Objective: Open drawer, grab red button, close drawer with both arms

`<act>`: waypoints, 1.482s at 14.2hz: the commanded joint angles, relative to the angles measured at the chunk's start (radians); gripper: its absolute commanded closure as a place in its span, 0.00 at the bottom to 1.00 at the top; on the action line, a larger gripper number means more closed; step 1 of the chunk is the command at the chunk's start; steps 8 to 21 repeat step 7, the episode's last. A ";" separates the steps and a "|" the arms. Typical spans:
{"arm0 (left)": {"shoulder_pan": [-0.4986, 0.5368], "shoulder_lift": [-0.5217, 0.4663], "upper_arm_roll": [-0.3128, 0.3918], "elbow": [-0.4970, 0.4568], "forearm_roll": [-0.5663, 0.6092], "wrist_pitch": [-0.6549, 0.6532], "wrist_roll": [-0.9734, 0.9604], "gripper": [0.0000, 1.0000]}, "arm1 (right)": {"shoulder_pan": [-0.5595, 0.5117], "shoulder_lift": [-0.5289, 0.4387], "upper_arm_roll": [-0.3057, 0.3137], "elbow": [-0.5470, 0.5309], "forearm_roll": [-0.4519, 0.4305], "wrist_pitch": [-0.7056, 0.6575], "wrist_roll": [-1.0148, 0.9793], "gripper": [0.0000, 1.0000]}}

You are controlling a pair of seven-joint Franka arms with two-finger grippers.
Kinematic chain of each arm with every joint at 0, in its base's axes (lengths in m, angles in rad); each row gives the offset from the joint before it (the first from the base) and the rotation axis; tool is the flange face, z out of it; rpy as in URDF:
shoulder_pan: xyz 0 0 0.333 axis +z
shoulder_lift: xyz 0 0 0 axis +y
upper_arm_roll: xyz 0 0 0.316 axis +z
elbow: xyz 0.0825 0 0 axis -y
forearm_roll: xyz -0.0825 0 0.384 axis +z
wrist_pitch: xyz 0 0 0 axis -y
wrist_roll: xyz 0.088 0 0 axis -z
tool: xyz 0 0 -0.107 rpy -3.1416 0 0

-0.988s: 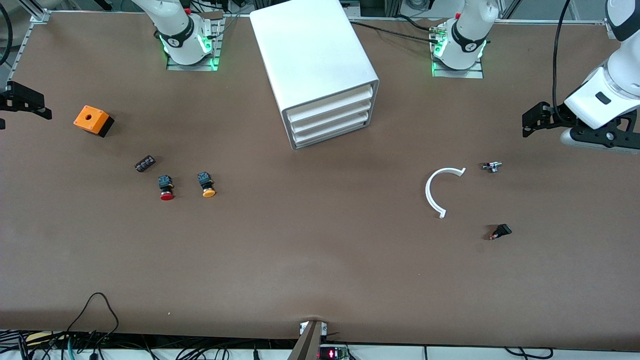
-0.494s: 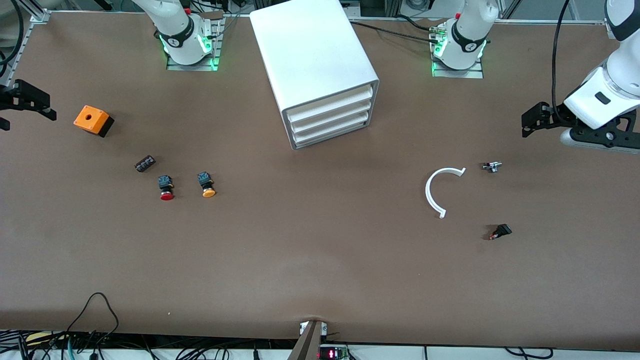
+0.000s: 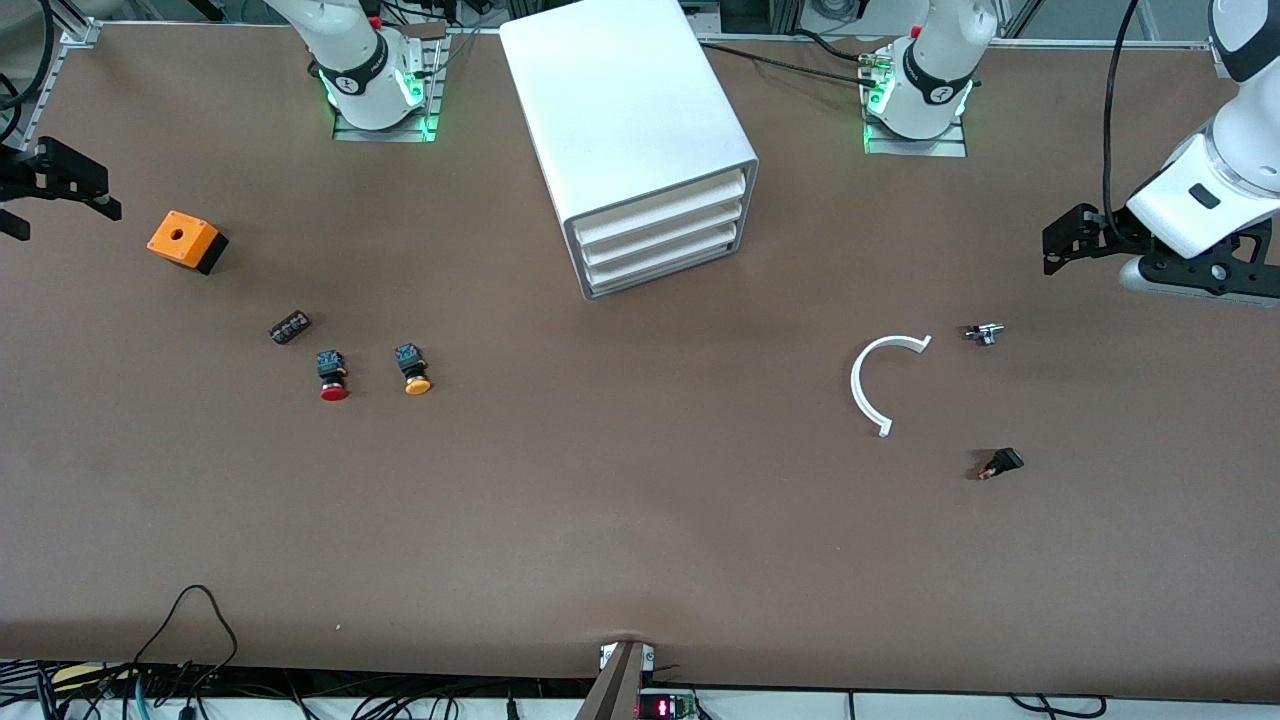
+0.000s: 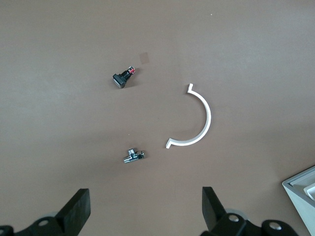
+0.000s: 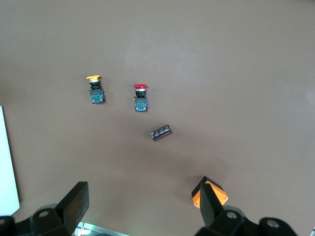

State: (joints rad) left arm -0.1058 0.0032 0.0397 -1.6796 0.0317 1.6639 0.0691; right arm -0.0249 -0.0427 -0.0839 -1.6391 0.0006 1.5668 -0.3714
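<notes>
- The white cabinet stands on the tabletop, each drawer pushed in.
- My left end effector hangs apart over the tabletop toward the left arm's end from the cabinet.
- My right end effector hangs apart by the orange cube.
- The red button lies nearer the camera than the cabinet, toward the right arm's end.

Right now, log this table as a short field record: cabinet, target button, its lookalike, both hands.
cabinet: white cabinet, three drawers all shut
target: red-capped button, lying on the table toward the right arm's end
lookalike: orange-capped button beside it
left hand: left hand open, empty, over the table's left-arm end
right hand: right hand open, empty, by the orange cube
</notes>
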 commanded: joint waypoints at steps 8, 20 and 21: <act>-0.006 -0.005 0.005 0.004 -0.015 -0.015 -0.005 0.00 | -0.023 -0.014 0.035 -0.015 -0.001 -0.007 0.008 0.00; -0.006 -0.005 0.005 0.004 -0.015 -0.015 -0.005 0.00 | -0.023 -0.014 0.035 -0.015 -0.001 -0.007 0.008 0.00; -0.006 -0.005 0.005 0.004 -0.015 -0.015 -0.005 0.00 | -0.023 -0.014 0.035 -0.015 -0.001 -0.007 0.008 0.00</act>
